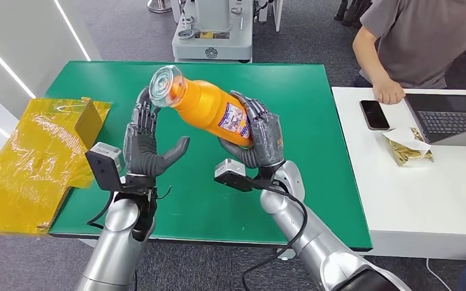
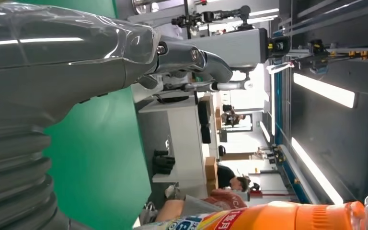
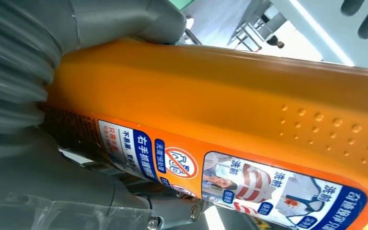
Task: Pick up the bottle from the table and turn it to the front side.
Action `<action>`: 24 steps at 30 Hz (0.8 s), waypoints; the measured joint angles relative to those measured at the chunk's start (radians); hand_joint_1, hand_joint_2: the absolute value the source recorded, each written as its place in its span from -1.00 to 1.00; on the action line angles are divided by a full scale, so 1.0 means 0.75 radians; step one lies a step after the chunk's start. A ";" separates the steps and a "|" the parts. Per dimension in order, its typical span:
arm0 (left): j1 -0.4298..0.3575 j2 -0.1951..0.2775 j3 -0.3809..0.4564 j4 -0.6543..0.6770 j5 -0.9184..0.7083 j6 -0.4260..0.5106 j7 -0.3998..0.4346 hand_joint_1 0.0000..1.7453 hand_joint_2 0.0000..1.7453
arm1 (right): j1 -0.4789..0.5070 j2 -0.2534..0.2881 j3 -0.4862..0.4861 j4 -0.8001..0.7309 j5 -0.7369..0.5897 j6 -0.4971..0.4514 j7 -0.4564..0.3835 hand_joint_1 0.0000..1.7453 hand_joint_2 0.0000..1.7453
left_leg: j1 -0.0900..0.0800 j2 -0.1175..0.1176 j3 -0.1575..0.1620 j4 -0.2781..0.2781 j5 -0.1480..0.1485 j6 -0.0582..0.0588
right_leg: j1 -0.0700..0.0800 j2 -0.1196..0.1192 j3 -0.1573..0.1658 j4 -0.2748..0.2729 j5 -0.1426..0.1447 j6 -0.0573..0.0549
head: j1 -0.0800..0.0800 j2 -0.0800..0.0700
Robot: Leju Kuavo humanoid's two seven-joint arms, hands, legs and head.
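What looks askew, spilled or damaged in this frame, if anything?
Nothing spilled or damaged. The orange bottle is tilted in the air, clear cap toward the left hand, gripped near its base by the right hand; expected mid-turn. The crumpled yellow wrap overhangs the green table's left edge.

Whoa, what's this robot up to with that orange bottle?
The robot's right hand holds an orange bottle in the air above the green table, tilted with its clear cap pointing toward the left hand. The left hand is raised beside the cap with its fingers apart, holding nothing. The bottle's blue-and-white label shows near the right hand. A person sits at the white desk nearby with a laptop.
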 joint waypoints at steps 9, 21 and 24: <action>-0.074 -0.010 -0.009 0.045 0.020 -0.038 0.026 -1.00 1.00 | -0.002 0.028 0.037 0.029 0.004 0.035 0.071 1.00 1.00 | 0.000 0.000 0.000 0.000 0.000 0.000 | 0.000 0.000 0.000 0.000 0.000 0.000 | 0.000 0.000; -0.074 -0.018 -0.036 0.023 -0.015 -0.060 0.098 -1.00 1.00 | -0.004 0.028 0.094 0.137 0.031 0.152 0.192 1.00 1.00 | 0.000 0.000 0.000 0.000 0.000 0.000 | 0.000 0.000 0.000 0.000 0.000 0.000 | 0.000 0.000; -0.074 -0.022 -0.042 0.017 -0.020 -0.065 0.113 -1.00 1.00 | -0.008 0.028 0.100 0.152 0.029 0.160 0.210 1.00 1.00 | 0.000 0.000 0.000 0.000 0.000 0.000 | 0.000 0.000 0.000 0.000 0.000 0.000 | 0.000 0.000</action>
